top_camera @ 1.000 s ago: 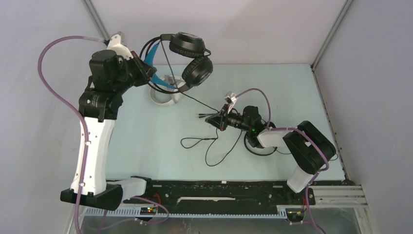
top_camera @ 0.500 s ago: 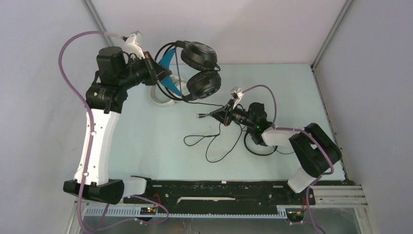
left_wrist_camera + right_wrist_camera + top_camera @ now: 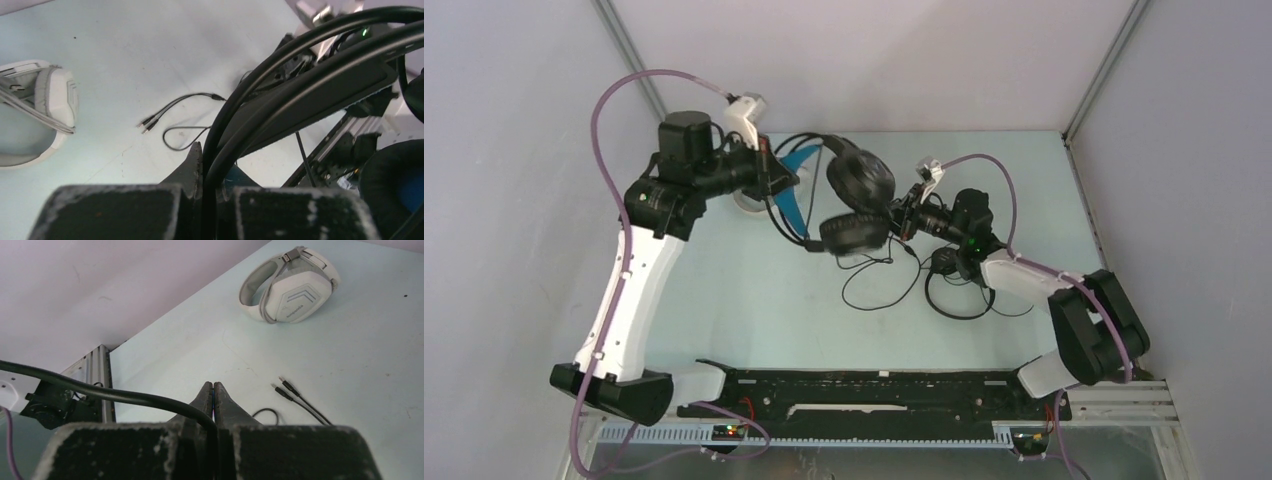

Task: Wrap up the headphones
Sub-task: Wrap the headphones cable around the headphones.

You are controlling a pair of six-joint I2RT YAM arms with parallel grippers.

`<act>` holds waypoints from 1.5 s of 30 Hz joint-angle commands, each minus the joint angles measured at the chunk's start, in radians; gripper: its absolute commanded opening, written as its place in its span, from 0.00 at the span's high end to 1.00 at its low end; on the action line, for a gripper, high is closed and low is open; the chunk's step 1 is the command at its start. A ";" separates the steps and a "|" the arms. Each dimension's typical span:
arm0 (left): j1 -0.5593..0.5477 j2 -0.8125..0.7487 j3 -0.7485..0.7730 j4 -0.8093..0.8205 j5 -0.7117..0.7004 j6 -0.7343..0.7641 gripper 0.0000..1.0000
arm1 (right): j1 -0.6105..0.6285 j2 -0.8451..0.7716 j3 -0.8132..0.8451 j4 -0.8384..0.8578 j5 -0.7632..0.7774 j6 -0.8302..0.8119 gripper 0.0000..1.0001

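Note:
My left gripper (image 3: 786, 182) (image 3: 214, 160) is shut on the headband of the black headphones (image 3: 861, 180) (image 3: 320, 80), the set with blue lining, and holds them above the table. Their ear cups hang toward my right gripper (image 3: 906, 215) (image 3: 213, 386), which is shut on their black cable (image 3: 125, 395). The rest of that cable (image 3: 879, 285) lies in loops on the table, its plugs (image 3: 285, 387) (image 3: 150, 121) free. The white-grey headphones (image 3: 290, 285) (image 3: 40, 110) lie at the far left, mostly hidden in the top view. A slim black set (image 3: 944, 263) lies under my right arm.
The enclosure walls stand close behind and to both sides, with a metal corner post (image 3: 1104, 70) at the far right. The black base rail (image 3: 874, 385) runs along the near edge.
My left arm has swung right and down with the black headphones, bringing the ear cups next to my right gripper. My right gripper has moved farther back and right, pulling the cable along.

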 commanded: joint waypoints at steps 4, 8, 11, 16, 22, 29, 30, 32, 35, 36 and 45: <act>-0.088 -0.059 -0.078 -0.025 -0.073 0.259 1.00 | -0.047 -0.155 0.071 -0.255 -0.069 -0.021 1.00; -0.196 -0.057 -0.096 -0.030 -0.287 0.510 1.00 | -0.054 -0.223 0.150 -0.499 -0.162 -0.075 1.00; -0.267 -0.043 -0.097 -0.044 -0.393 0.660 1.00 | -0.059 -0.275 0.198 -0.657 -0.207 -0.108 1.00; -0.350 -0.046 -0.179 0.013 -0.546 0.890 1.00 | -0.079 -0.305 0.275 -0.885 -0.251 -0.150 1.00; -0.395 -0.048 -0.251 0.090 -0.700 1.051 1.00 | -0.094 -0.287 0.313 -0.955 -0.308 -0.081 1.00; -0.419 -0.100 -0.330 0.242 -0.763 1.178 1.00 | -0.122 -0.293 0.314 -0.814 -0.426 0.129 0.98; -0.420 -0.100 -0.339 0.250 -0.769 1.202 1.00 | -0.124 -0.291 0.314 -0.765 -0.441 0.179 0.97; -0.421 -0.087 -0.336 0.256 -0.795 1.227 1.00 | -0.124 -0.289 0.314 -0.709 -0.464 0.249 0.96; -0.421 -0.071 -0.341 0.281 -0.821 1.247 1.00 | -0.125 -0.283 0.315 -0.636 -0.485 0.332 0.96; -0.422 -0.070 -0.345 0.294 -0.823 1.249 1.00 | -0.126 -0.282 0.314 -0.622 -0.487 0.349 0.96; -0.426 -0.076 -0.374 0.367 -0.824 1.214 1.00 | -0.124 -0.269 0.314 -0.460 -0.510 0.498 0.92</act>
